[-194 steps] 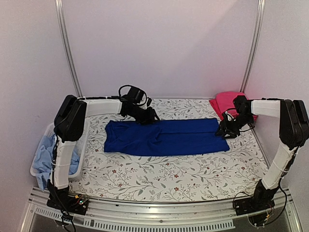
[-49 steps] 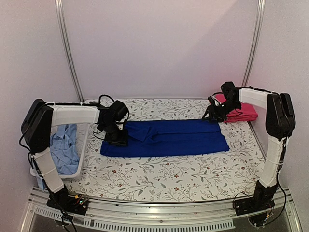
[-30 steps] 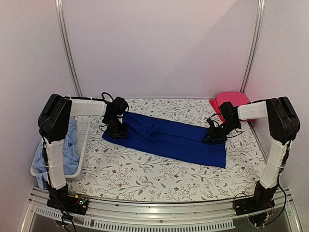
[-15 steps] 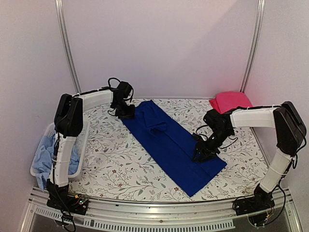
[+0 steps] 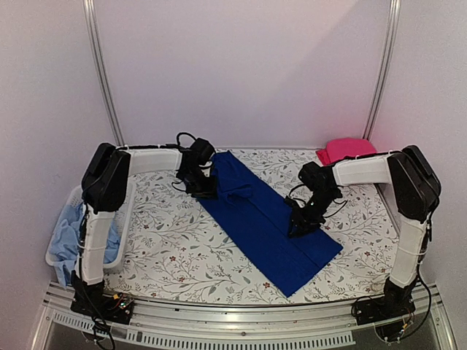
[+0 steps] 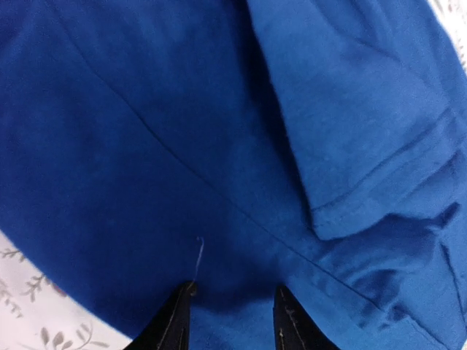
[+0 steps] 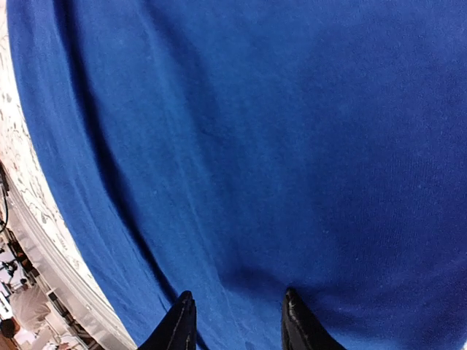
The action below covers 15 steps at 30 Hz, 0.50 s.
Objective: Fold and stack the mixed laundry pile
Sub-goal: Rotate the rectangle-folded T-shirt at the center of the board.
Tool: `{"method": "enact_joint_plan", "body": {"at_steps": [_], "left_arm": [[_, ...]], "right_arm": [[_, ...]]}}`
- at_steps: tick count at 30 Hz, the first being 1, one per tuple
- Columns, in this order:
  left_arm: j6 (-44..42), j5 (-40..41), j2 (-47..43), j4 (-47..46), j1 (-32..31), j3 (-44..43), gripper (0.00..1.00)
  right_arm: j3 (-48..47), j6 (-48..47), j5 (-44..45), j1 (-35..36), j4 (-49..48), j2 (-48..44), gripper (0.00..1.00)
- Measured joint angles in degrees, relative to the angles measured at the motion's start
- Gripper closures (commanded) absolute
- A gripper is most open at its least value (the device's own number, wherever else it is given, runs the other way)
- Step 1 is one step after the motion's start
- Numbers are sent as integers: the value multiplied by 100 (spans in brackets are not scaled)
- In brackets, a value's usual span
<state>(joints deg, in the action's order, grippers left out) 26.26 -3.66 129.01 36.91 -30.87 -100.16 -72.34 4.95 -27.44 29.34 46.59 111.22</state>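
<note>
The royal-blue shirt (image 5: 266,219) lies folded into a long strip, running aslant across the counter (image 5: 182,255) from the far middle to the near right. A sleeve (image 6: 365,146) is folded over onto its body at the far end.

The left hand (image 5: 201,186) is down on that far end. Its fingertips (image 6: 175,328) stand apart with blue cloth between them, and I cannot tell if they pinch it. The right hand (image 5: 300,222) is on the strip's right edge, past the middle. Its fingertips (image 7: 179,324) are also apart on the cloth, grip unclear.

A red-pink garment (image 5: 346,149) sits at the far right corner, well apart. A light-blue shirt (image 5: 69,230) fills the white basket (image 5: 125,211) at the counter's left.
</note>
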Motion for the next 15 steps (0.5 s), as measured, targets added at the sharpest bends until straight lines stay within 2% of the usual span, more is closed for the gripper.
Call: {"method": "enact_joint_plan", "body": {"at_steps": [8, 12, 15], "left_arm": [[24, 22, 704, 37, -22, -831, 64], [-127, -85, 1309, 153, -11, -1805, 63], [-286, -284, 1827, 199, -11, -2645, 60]], "right_arm": [[595, 118, -424, 249, -494, -140, 70], [763, 389, -1038, 909, -839, -94, 71], [417, 588, -1460, 1550, -890, 249, 70]]}}
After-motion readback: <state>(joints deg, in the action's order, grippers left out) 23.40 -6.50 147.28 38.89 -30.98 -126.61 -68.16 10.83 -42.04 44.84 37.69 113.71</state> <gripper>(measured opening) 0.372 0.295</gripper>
